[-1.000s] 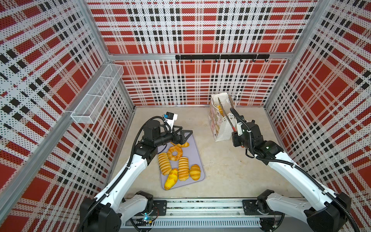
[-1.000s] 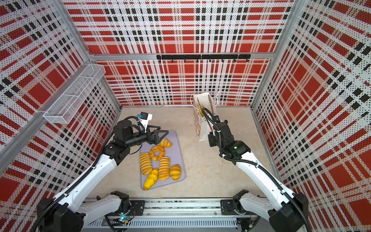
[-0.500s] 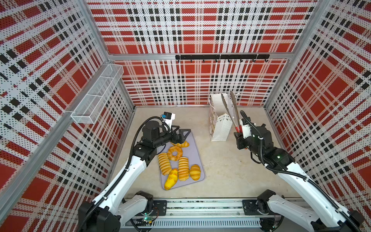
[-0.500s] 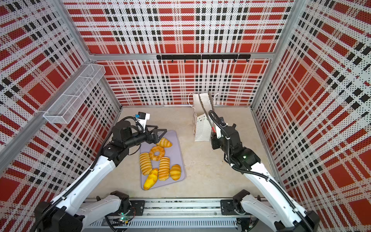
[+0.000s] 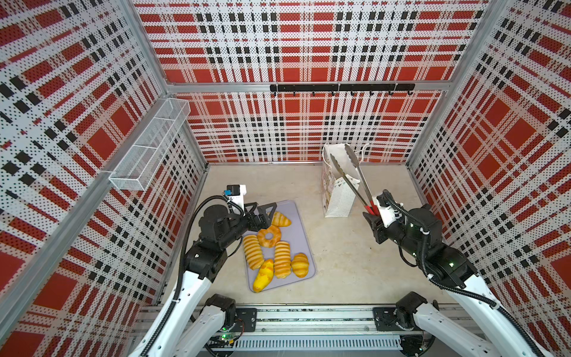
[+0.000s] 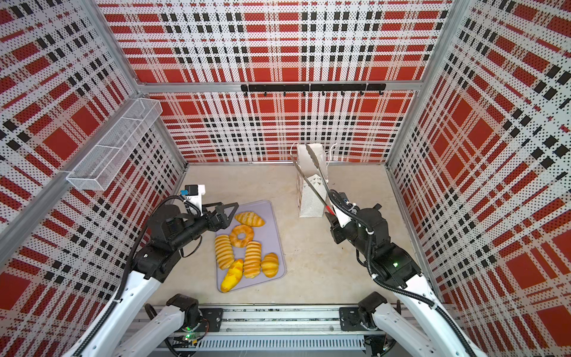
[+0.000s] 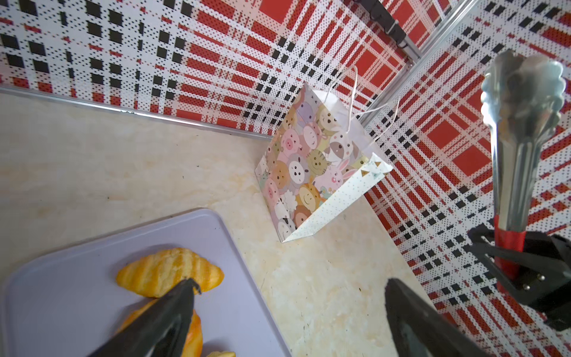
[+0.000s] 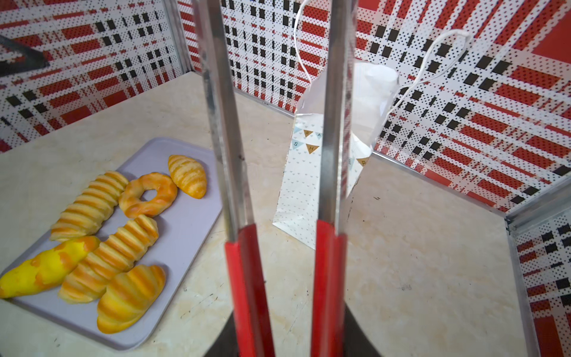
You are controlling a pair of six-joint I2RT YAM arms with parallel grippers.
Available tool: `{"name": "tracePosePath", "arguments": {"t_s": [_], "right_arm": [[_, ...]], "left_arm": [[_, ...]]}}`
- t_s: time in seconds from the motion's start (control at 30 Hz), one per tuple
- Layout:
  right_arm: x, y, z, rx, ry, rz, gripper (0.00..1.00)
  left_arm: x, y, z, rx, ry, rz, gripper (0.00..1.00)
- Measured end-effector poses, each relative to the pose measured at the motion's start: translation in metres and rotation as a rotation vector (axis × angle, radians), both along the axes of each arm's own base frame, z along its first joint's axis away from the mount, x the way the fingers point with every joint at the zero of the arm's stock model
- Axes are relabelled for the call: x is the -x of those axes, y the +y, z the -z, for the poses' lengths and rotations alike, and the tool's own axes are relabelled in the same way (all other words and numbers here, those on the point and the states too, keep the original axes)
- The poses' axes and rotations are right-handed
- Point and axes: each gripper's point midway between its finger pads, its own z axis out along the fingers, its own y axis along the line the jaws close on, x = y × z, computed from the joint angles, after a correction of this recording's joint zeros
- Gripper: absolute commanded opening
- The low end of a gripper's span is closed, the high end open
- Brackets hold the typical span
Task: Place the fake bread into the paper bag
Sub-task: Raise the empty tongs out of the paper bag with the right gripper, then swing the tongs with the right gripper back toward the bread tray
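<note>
Stock, fake bread (image 5: 282,258): 6 pieces counted on the lavender tray (image 5: 301,230), at 8 o'clock from bench (image 5: 340,262) centre in both top views. Breakdown: 2 ribbed loaves, 1 ring doughnut, 1 yellow bun, 2 striped rolls. None is lifted or gripped.

Receptacle, paper bag (image 5: 335,201): upright at 1 o'clock, near the rear wall, mouth up, cord handles free. Interior not visible, so the number already inside cannot be told.

Progress, judged: at least 6 transfers are outstanding, and the task is not near its end.

Arm, right: the right tool (image 5: 374,216) is closed narrow on the red handles of the metal tongs (image 7: 520,129). The tongs point toward 11 o'clock, tips parted and empty. They overlap the bag mouth in both top views but stand clear of the bag in the left wrist view. The forearm reaches in from 5 o'clock, elbow bent.

Arm, left: the left tool (image 5: 265,211) has its jaws wide and holds nothing. It hovers over the tray's 12 o'clock end, just beside 1 striped roll. The arm reaches in from 7 o'clock, wrist roughly level.
</note>
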Motion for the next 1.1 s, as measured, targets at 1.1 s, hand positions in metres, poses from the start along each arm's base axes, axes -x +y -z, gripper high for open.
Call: {"name": "tracePosePath", "arguments": {"t_s": [1.1], "right_arm": [[0.015, 0.125, 0.104, 0.382, 0.282, -0.327, 0.32]], "left_arm": [[-0.006, 0.036, 0.103, -0.001, 0.377, -0.193, 0.98]]}}
